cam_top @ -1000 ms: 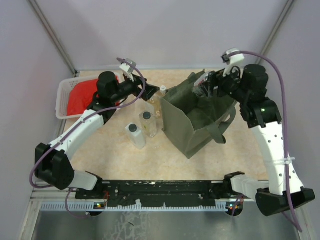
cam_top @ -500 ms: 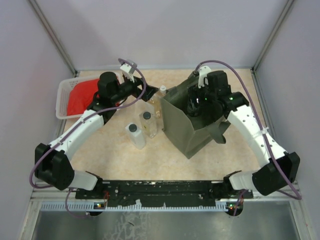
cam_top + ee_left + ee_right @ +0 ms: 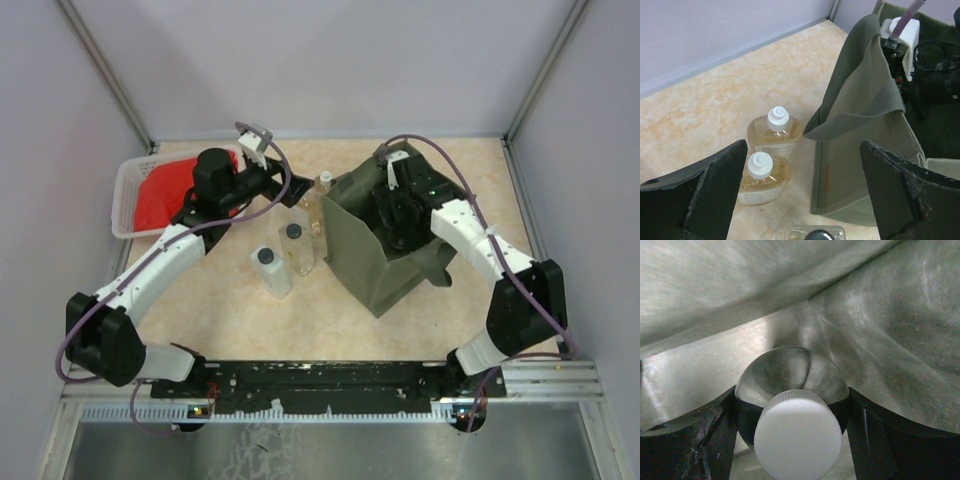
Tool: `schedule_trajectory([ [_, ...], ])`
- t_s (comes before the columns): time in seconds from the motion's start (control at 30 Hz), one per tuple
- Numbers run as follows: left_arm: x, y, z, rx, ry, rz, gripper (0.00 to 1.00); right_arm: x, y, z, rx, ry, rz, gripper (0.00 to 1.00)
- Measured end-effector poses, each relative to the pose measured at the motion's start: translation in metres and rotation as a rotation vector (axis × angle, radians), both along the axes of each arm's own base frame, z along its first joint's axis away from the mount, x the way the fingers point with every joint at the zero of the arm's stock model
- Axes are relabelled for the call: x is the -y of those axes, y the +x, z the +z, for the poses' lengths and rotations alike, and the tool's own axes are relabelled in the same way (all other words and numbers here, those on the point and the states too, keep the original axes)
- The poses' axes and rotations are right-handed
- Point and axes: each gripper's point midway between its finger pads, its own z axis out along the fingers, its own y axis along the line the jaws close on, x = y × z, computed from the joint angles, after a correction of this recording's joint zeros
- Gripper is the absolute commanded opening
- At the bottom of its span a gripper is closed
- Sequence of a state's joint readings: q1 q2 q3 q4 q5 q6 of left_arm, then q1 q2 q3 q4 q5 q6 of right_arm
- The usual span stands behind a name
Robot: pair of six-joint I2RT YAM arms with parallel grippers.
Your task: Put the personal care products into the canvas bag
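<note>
Top view: the right gripper [image 3: 397, 212] has swung from the 1 o'clock rim down into the mouth of the olive-green boxy canvas bag [image 3: 372, 278], so its grip isn't visible here. The left gripper [image 3: 290, 187] hasn't moved, hovering at the bag's 10 o'clock. Two amber-filled clear bottles with white caps [image 3: 318, 192], a clear black-capped bottle [image 3: 295, 245] and a white grey-capped bottle [image 3: 271, 270] stand on the table at the bag's 9 o'clock. Left wrist: jaws wide apart, empty, with the amber pair below, just beside the bag wall. Right wrist: fingers clamped on a round clear white-capped bottle [image 3: 792, 375], olive fabric all round. So this product is inside and release looks next; four remain outside.
</note>
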State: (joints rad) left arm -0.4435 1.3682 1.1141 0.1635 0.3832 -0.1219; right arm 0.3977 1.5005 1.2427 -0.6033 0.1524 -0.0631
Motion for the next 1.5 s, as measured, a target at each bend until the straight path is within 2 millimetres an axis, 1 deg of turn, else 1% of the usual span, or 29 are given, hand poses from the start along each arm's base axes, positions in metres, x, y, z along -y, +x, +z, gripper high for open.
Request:
schedule_trajectory([
  [0.1,0.000,0.000,-0.004,-0.008,0.004,0.001,1.00,0.005,0.003,-0.009,-0.002,-0.033,-0.021,0.22],
  [0.2,-0.001,0.000,-0.005,-0.010,0.005,0.002,1.00,0.011,0.007,-0.017,-0.004,-0.068,-0.043,0.44],
  [0.27,-0.001,0.000,-0.006,-0.011,0.005,0.002,1.00,0.014,0.009,-0.020,-0.006,-0.083,-0.052,0.63],
  [0.33,-0.001,0.000,-0.006,-0.012,0.006,0.003,1.00,0.015,0.009,-0.021,-0.003,-0.091,-0.058,0.78],
  [0.4,-0.001,0.000,-0.006,-0.012,0.006,0.003,1.00,0.016,0.010,-0.021,-0.001,-0.095,-0.062,0.90],
  [0.47,-0.001,0.000,-0.006,-0.012,0.006,0.004,1.00,0.018,0.012,-0.019,0.011,-0.104,-0.065,0.98],
  [0.63,-0.001,0.000,-0.006,-0.012,0.006,0.008,1.00,0.019,0.019,-0.008,0.063,-0.109,-0.075,0.99],
  [0.8,-0.002,0.000,-0.007,-0.012,0.007,0.009,1.00,0.022,0.019,-0.001,0.082,-0.112,-0.078,0.99],
  [0.87,-0.002,0.000,-0.006,-0.010,0.007,0.012,1.00,0.022,0.018,0.004,0.094,-0.105,-0.079,0.99],
  [0.93,-0.003,0.000,-0.004,-0.007,0.005,0.017,1.00,0.021,0.015,0.015,0.113,-0.092,-0.074,0.99],
  [1.0,-0.004,0.000,-0.002,-0.002,0.004,0.024,1.00,0.017,0.011,0.032,0.139,-0.068,-0.059,0.99],
  [1.03,-0.005,0.000,-0.001,0.000,0.003,0.029,1.00,0.014,0.010,0.044,0.161,-0.052,-0.052,0.99],
  [1.07,-0.006,0.001,0.000,0.001,0.003,0.037,1.00,0.010,0.009,0.060,0.191,-0.028,-0.041,0.99],
  [1.17,-0.011,0.005,-0.004,-0.010,0.012,0.074,1.00,0.000,0.007,0.118,0.315,0.068,-0.017,0.99],
  [1.27,-0.019,0.009,-0.012,-0.035,0.032,0.127,1.00,-0.009,0.003,0.185,0.447,0.177,0.009,0.99],
  [1.33,-0.024,0.012,-0.018,-0.056,0.049,0.163,1.00,-0.016,0.004,0.226,0.519,0.239,0.027,0.99],
  [1.43,-0.030,0.013,-0.027,-0.084,0.072,0.194,1.00,-0.029,0.015,0.274,0.595,0.299,0.062,0.99],
  [1.5,-0.031,0.014,-0.032,-0.099,0.082,0.202,1.00,-0.042,0.030,0.289,0.613,0.320,0.090,0.99],
])
